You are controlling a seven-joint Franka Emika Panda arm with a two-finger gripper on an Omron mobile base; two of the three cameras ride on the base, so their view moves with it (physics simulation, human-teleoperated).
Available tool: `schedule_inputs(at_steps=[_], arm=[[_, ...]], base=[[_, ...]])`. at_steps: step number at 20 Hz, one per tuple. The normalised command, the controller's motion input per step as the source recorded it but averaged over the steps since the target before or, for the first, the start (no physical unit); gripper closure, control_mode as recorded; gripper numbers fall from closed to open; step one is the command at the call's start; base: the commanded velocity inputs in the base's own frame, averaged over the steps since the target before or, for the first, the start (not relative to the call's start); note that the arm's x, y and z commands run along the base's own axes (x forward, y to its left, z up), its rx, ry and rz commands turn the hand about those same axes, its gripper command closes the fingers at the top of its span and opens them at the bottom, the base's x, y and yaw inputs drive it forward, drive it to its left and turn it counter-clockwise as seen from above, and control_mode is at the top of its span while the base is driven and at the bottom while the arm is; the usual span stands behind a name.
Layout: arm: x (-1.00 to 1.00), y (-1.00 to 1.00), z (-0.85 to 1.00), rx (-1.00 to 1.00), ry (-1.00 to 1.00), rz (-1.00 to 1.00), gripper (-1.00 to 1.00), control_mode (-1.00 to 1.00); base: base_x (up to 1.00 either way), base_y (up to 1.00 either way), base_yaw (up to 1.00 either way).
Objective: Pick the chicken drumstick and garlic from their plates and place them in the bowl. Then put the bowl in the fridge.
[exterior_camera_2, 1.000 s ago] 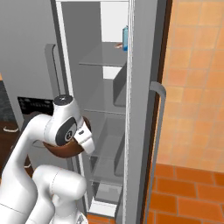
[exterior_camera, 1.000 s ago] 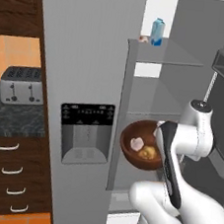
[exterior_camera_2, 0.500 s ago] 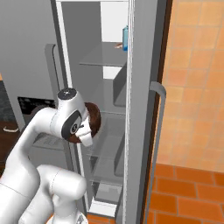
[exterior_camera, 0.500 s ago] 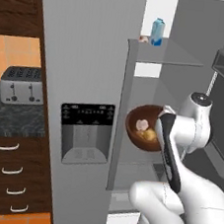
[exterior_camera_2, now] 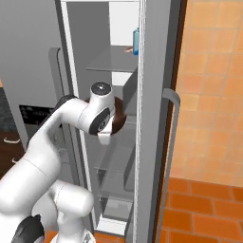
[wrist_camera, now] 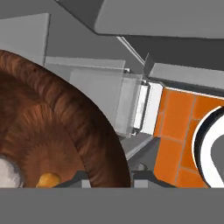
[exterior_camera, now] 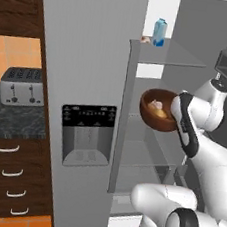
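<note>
The dark reddish-brown bowl [exterior_camera: 158, 116] hangs tilted in the open fridge [exterior_camera: 84, 41], between two glass shelves. My gripper [exterior_camera: 177, 110] is shut on its right rim. Inside the bowl lie the pale garlic [exterior_camera: 154, 105] and the orange chicken drumstick [exterior_camera: 160, 112]. In the hand view the bowl's rim [wrist_camera: 74, 127] passes between my fingertips [wrist_camera: 81, 179], with the garlic [wrist_camera: 6, 173] and the drumstick [wrist_camera: 48, 179] at the lower left. From the right base view, the bowl [exterior_camera_2: 119, 115] peeks out behind my wrist. The plates are out of view.
A blue carton [exterior_camera: 158, 32] stands on the top glass shelf [exterior_camera: 168, 55]. The fridge's left door carries a black dispenser panel [exterior_camera: 86, 136]. The open right door [exterior_camera_2: 156, 71] stands close beside the arm. A toaster [exterior_camera: 21, 86] sits on the dark counter above drawers [exterior_camera: 7, 173].
The arm has lifted the bowl and carried it farther into the fridge, from below the middle shelf's level up to between the shelves. The grip has stayed shut.
</note>
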Motion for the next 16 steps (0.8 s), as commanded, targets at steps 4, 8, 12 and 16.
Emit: schedule_inputs(at_steps=[4,8,12,16], arm=[[0.88,0.05,-0.04,0.0,0.0,-0.36,1.0,-1.0],[0.68,0.0,-0.36,0.0,-0.07,-0.26,1.0,-1.0],[0.52,0.0,-0.37,0.01,-0.21,-0.19,1.0,-1.0],[0.84,0.0,-0.17,0.04,-0.08,-0.14,1.0,-1.0]], base=[[0.0,0.0,0.0],[0.0,0.0,0.0],[0.0,0.0,0.0],[0.0,0.0,0.0]])
